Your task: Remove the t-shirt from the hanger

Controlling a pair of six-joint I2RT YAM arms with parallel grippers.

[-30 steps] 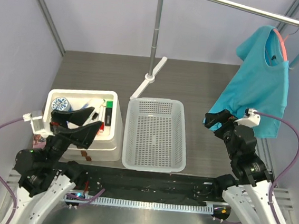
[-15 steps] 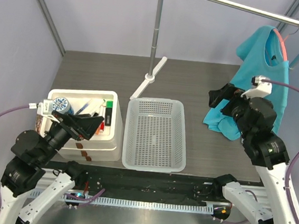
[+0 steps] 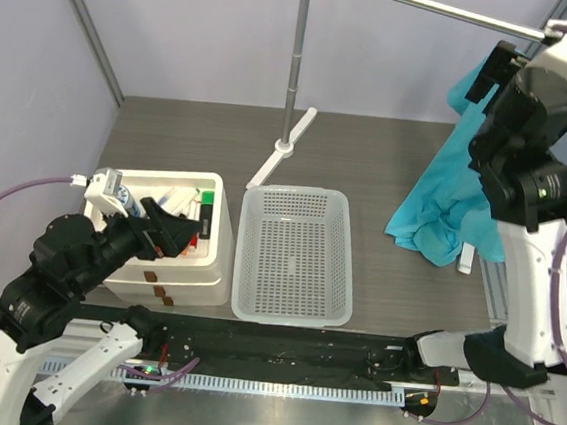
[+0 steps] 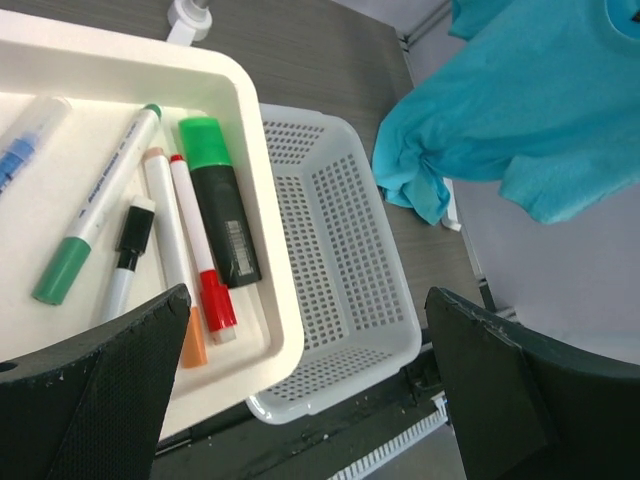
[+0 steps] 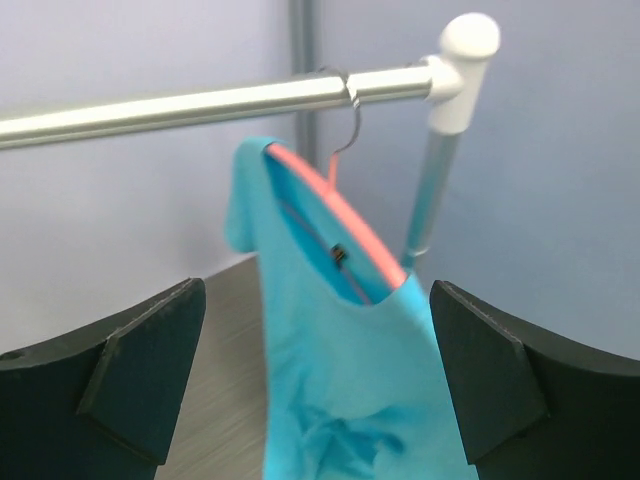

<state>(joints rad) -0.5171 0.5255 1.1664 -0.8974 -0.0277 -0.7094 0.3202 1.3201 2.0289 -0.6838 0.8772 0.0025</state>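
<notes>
From above, the right gripper (image 3: 538, 71) is raised to the far right end of the grey rail (image 3: 424, 3), jaws spread wide and holding nothing. The turquoise t-shirt (image 3: 455, 204) hangs below that end of the rail, its hem bunched and trailing down to the table. The arm hides the hanger here. The left gripper (image 3: 166, 231) is well away from the rail, over a white tub of markers (image 3: 162, 174), and it is also agape and empty.

The left wrist view shows most of the shirt, beyond a white basket (image 4: 400, 330). The rail is out of frame.

The right wrist view looks straight at the job. The salmon-pink hanger (image 5: 345, 210) hangs by its wire hook (image 5: 345, 130) from the rail, close to the white end cap (image 5: 468, 40). The shirt's neck sits over the hanger, which lies between the open fingers.

I'd say the step in hand is the approach. It would go best by closing on cloth at the shoulder, below the rail, not on the hook. Then the right gripper should peel that side off the hanger's arm, since a straight downward tug could drag the hanger off the rail. The left arm looks too far away to steady anything.
</notes>
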